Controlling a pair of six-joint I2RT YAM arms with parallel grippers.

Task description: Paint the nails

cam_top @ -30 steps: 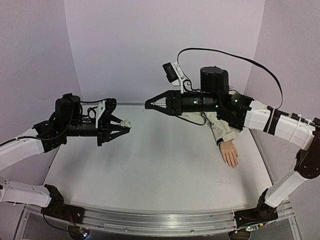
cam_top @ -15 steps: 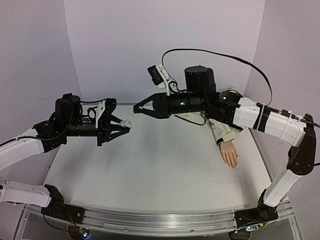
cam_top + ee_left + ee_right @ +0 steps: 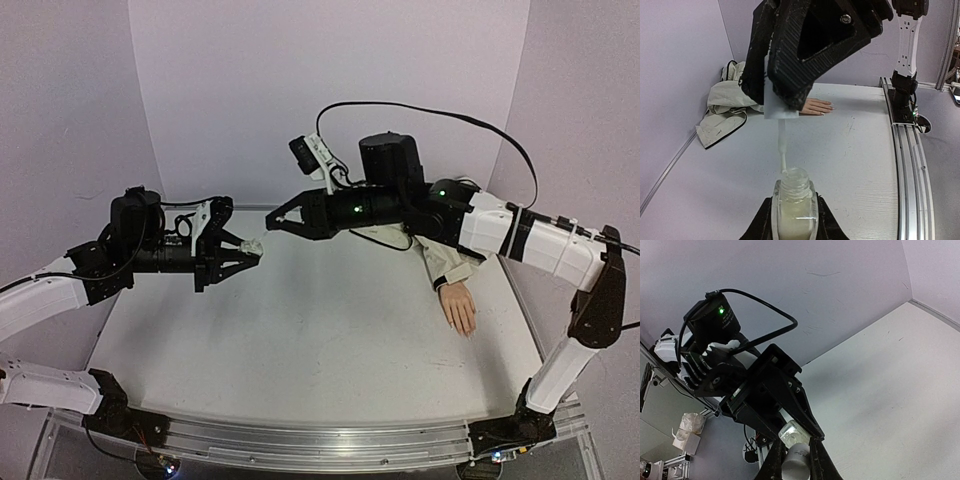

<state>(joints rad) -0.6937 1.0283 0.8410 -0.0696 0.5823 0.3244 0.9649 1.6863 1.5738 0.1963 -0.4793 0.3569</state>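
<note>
While both arms are reaching out from their bases at the near edge of the table (image 3: 300,340), the mannequin hand (image 3: 460,306) is lying flat at the near right, fingers pointing toward that edge. The nails (image 3: 466,326) are sitting at those fingertips, too small to show whether any polish is on them. Just beyond, the beige sleeve (image 3: 445,262) is trailing away under the right arm.

Farther back and left of centre, raised off the table, the left gripper (image 3: 250,250) is clamping its fingers tight on the body of the small bottle (image 3: 795,212), whose neck is standing uncovered. The right gripper (image 3: 270,222) is pinching the white cap (image 3: 781,107) with its fingers almost fully closed. It is holding the brush (image 3: 782,150) in line with the neck, the tip at or just inside the mouth.

Trouble looks likeliest at the withdrawal. If the brush is coming out at a slant, the stem may be scraping the rim and tugging the bottle in its grip. An overloaded tip may also be dripping on the table, since the hand is lying well apart, across to the right. Such tiny nails are leaving little room for aiming, so polish may be landing on the skin-coloured fingers instead.

Counted: two arms, two grippers, one bottle, one cap with brush, one mannequin hand, one sleeve.
</note>
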